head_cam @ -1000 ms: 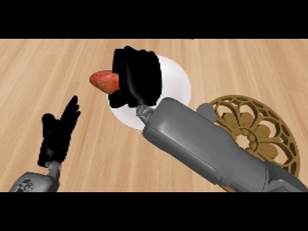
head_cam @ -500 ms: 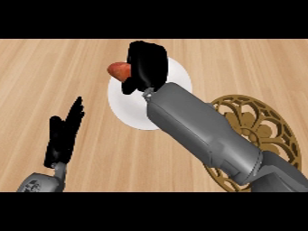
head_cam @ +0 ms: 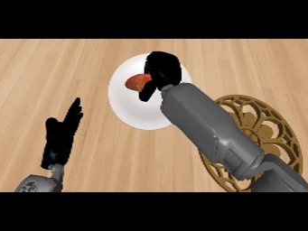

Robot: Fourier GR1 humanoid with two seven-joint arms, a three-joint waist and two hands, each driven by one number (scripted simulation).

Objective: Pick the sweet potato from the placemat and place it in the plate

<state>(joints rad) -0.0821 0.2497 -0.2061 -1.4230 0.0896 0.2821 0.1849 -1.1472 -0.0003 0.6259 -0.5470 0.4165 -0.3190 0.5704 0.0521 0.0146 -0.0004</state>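
**What you cannot see**

The right hand (head_cam: 161,72) curls round the sweet potato (head_cam: 138,81) and hides most of it from you. Its forearm covers the plate's (head_cam: 129,99) right side and part of the placemat (head_cam: 271,131), whose lower rim the view's edge cuts off. The left hand's (head_cam: 61,135) forearm is cut off there too.

sweet potato (head_cam: 138,81): orange-red, small, mostly hidden, held in curled fingers of right hand (head_cam: 161,72), over plate, left-of-centre, far half.
plate (head_cam: 126,103): white, round, flat on wood counter, centre-far.
placemat (head_cam: 276,135): round, gold openwork, right-near, just beside plate, partly under forearm.
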